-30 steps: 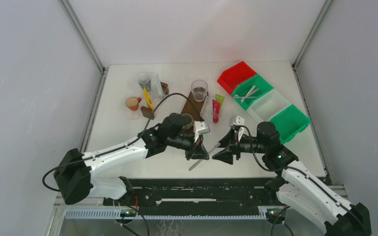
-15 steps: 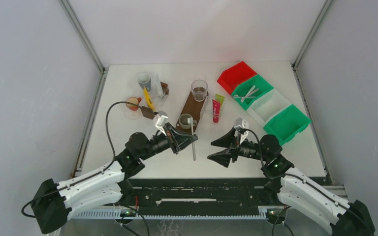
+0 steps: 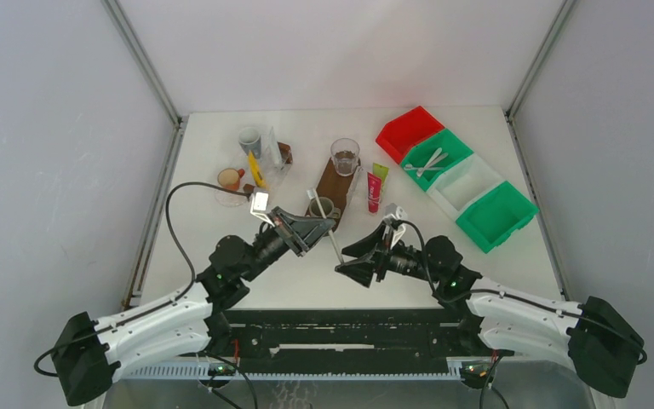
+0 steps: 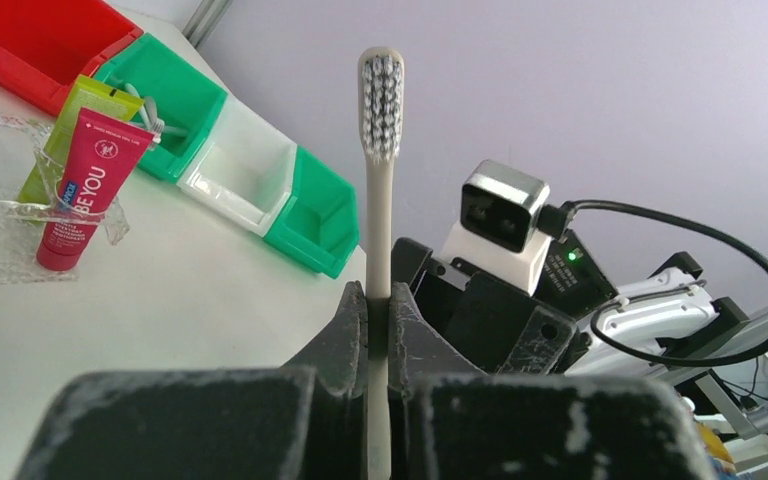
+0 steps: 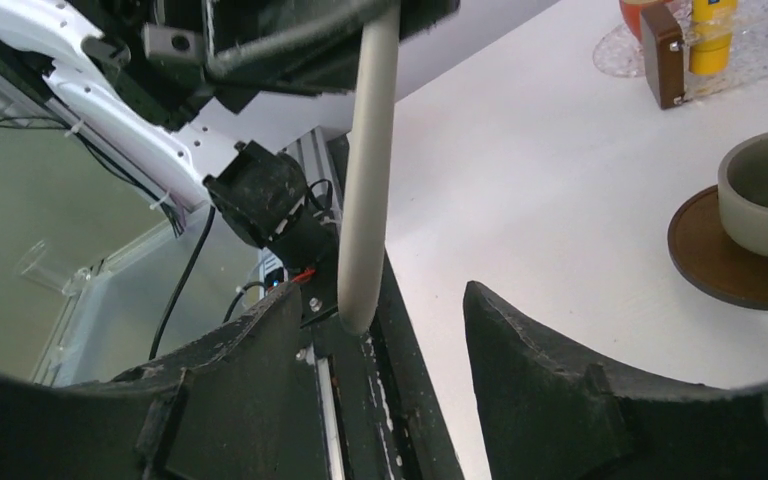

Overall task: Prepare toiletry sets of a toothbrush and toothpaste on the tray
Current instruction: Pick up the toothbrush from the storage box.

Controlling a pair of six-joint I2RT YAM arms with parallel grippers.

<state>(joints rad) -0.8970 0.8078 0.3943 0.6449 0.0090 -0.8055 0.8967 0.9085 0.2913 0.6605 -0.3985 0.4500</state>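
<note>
Cream-white toothbrush [image 4: 380, 190] is pinched in your left hand [image 4: 378, 310], jaws clamped hard on the handle, bristles sticking straight up in the left wrist view. From the top camera it hangs above the desk [image 3: 306, 136], tilted, head towards the brown tray [image 3: 334, 181] and tail end towards your right hand [image 3: 349, 258].

Your right hand is spread wide and isn't gripping anything. In its wrist view the blunt bottom end of the handle sits in the gap between the two fingers [image 5: 260, 340], closer to the one on the left of the picture. Can't tell if it's actually touching that finger.

Both tubes are off the tray, standing in a clear holder just to its right: the pink toothpaste [image 3: 374, 192] nearer you, the green toothpaste [image 3: 380, 172] just behind it. On the tray itself you've got a grey cup [image 3: 322, 207] at the near end and a glass [image 3: 345, 156] at the far end. The row of bins [image 3: 496, 215] sits well off to the right.
</note>
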